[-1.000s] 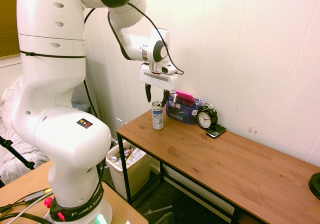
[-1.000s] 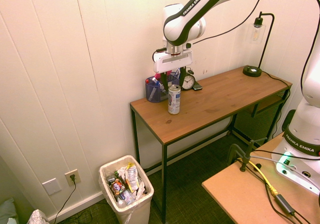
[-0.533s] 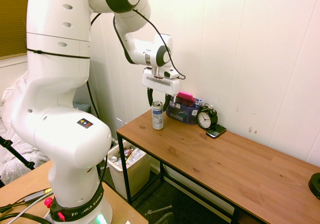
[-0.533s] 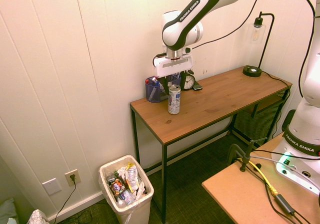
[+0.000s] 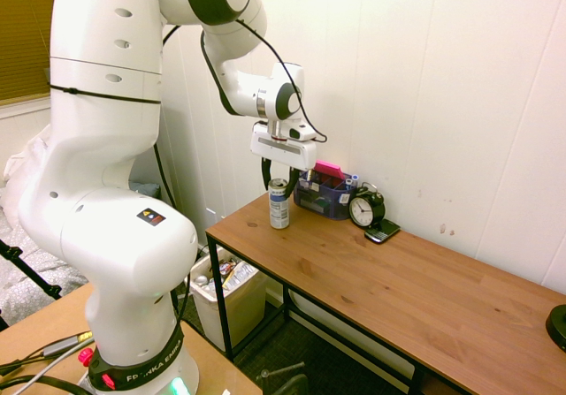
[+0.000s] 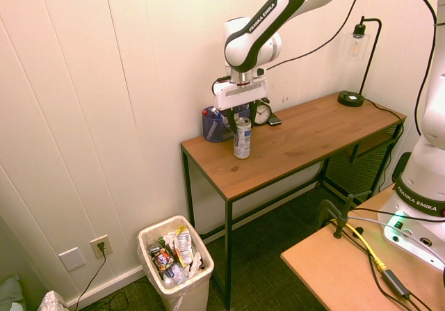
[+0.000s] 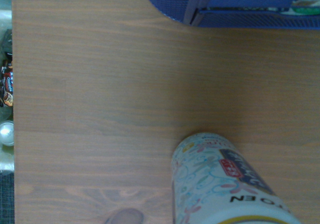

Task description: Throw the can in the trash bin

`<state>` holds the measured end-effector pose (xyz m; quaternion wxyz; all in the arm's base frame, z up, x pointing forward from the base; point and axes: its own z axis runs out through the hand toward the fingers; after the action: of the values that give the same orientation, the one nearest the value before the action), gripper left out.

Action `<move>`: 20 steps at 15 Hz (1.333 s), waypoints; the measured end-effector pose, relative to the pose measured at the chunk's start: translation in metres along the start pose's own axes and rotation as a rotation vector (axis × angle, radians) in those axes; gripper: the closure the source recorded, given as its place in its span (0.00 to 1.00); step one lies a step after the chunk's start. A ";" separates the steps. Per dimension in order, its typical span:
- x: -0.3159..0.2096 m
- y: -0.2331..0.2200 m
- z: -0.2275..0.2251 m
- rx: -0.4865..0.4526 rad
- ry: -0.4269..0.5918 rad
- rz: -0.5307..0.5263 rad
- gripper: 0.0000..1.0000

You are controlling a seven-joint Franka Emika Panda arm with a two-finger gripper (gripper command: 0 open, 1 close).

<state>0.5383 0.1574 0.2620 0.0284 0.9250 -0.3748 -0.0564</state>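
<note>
Since a second ago the white arm's two-finger gripper [image 5: 279, 179] has dropped lower, so its dark fingers now sit either side of the top of the slim white-and-blue can with the silver lid [image 5: 279, 204]. The can itself hasn't budged: upright near the left end of the brown wooden desk [image 5: 398, 284], just beside the blue mesh desk organizer [image 5: 324, 196], with the black alarm clock [image 5: 365, 208] further right.

Jaws look spread wider than the can and aren't holding anything yet, as far as I can tell.

What worries me: that can is tall and skinny, so if one finger touches first on the way down or during the close, it could tip toward the organizer or roll off the desk edge. Gripping too high near the rim could also let it swing or slip on the carry.

The cream-white plastic trash bin [image 6: 175, 269] is on the floor past the desk's left end and already packed with wrappers, so a sloppy release might bounce the can out.
</note>
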 end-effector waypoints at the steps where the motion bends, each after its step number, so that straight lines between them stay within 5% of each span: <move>1: -0.001 -0.001 0.001 -0.002 0.000 -0.002 1.00; 7: -0.012 -0.014 -0.010 0.022 0.014 -0.030 1.00; 13: -0.146 -0.112 -0.082 0.057 0.067 -0.185 1.00; 20: -0.142 -0.201 0.066 -0.127 0.009 -0.187 1.00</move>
<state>0.5673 0.3995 0.1892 0.0831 0.9525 -0.2823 -0.0783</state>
